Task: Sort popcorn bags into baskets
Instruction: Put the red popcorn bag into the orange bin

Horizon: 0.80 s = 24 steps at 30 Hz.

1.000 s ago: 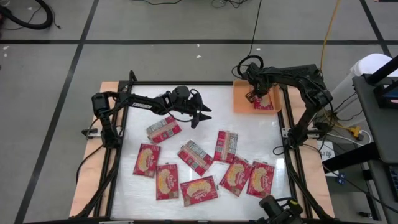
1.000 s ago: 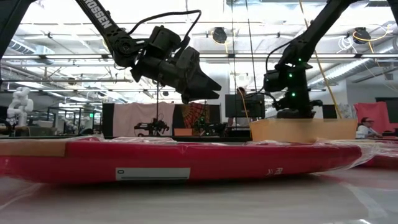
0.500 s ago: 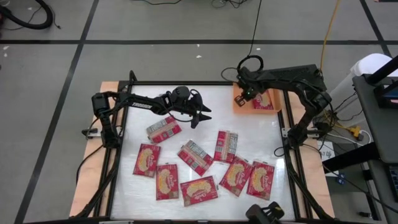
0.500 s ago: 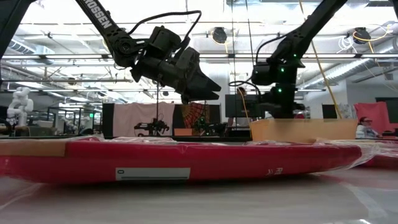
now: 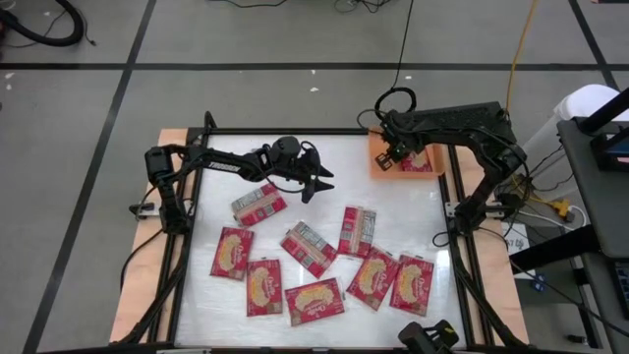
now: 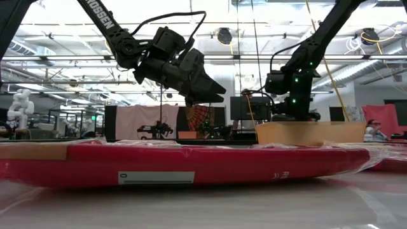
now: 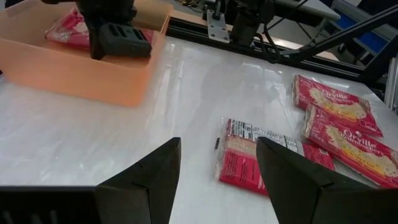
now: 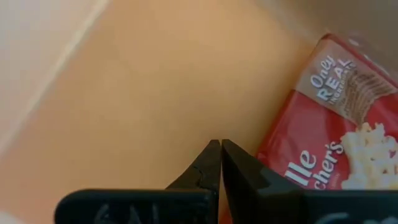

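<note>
Hidden: orange tray (image 5: 378,165) partly covered by right arm in high view; one popcorn bag (image 8: 323,155) inside it, cut off by the frame edge in right wrist view.
Right gripper (image 8: 220,163): over tray floor, fingers pressed together, empty.
Left gripper (image 5: 316,183): above table, fingers spread, holding nothing.
Loose bags (image 5: 308,247): eight flat on the table, some panel side up.
Surface: glossy white tabletop (image 5: 393,211), black frame.
Room: grey floor with black lines; low view shows a seated person (image 6: 375,130) far right.

one packet (image 5: 421,160) in tray (image 5: 377,165), others on table (image 5: 393,211)
</note>
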Each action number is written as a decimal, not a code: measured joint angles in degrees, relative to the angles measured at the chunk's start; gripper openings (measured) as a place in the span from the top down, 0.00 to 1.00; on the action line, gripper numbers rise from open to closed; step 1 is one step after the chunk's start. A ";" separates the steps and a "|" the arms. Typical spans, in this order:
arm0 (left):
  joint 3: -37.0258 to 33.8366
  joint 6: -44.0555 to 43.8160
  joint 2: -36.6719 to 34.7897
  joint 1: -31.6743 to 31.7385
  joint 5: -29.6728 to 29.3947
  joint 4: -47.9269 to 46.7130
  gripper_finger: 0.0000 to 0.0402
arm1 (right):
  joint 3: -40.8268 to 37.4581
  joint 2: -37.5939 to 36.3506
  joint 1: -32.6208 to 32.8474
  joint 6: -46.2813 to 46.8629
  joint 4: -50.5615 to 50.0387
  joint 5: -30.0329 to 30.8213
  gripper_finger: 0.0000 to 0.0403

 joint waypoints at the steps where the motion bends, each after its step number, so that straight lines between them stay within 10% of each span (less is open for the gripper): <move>1: 0.00 0.00 0.00 0.00 0.00 -0.03 0.47 | -0.02 -0.19 0.01 -0.22 -0.02 0.38 0.98; 24: 0.00 0.67 -0.08 0.65 -0.49 -2.33 0.47 | -0.14 -11.61 4.63 -0.18 4.80 3.24 0.98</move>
